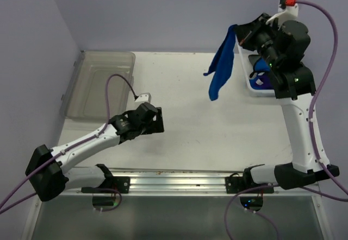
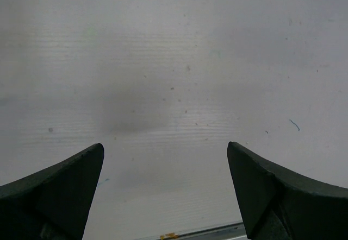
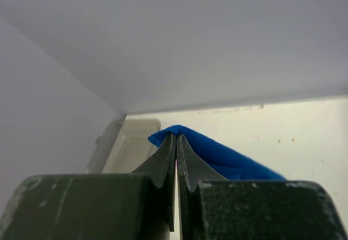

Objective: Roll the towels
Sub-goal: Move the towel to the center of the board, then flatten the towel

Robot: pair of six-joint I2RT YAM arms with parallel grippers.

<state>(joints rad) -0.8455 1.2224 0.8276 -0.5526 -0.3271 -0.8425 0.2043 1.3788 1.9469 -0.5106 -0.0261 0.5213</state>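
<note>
Blue towel [image 1: 220,71] hangs just left of the white bin [image 1: 250,88], pinched by one edge in your clamped right gripper [image 3: 175,142], so a fast swing could tug it loose; your left gripper [image 2: 165,150] gapes empty farther left of it

Towel [image 1: 220,71] hangs from right gripper [image 1: 236,32], off the surface [image 1: 190,126], just left of the bin [image 1: 243,75]. Bin sits beneath that gripper, towels [image 1: 260,80] inside. Left gripper [image 1: 160,121] low over surface; tray [image 1: 100,85] beyond it, to its left.
</note>
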